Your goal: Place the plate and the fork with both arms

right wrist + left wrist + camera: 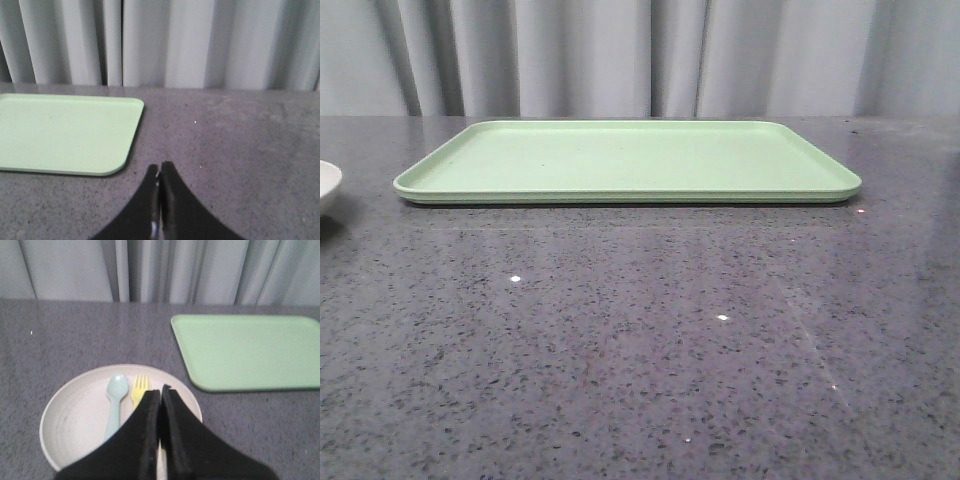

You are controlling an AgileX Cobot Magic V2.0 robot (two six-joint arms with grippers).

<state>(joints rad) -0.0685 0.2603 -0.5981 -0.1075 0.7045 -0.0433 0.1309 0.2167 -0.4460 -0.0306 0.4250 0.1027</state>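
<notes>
Nothing grasped: both grippers clenched empty. Fork on plate, lower frame; next, left opens.

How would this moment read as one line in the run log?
plate: holds fork, spoon | tray: bare | left claw: shut | right claw: shut

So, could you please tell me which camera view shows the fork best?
The left wrist view: the fork lies in the plate beside the spoon, partly behind the left fingers. The front and right wrist views don't show it.
</notes>
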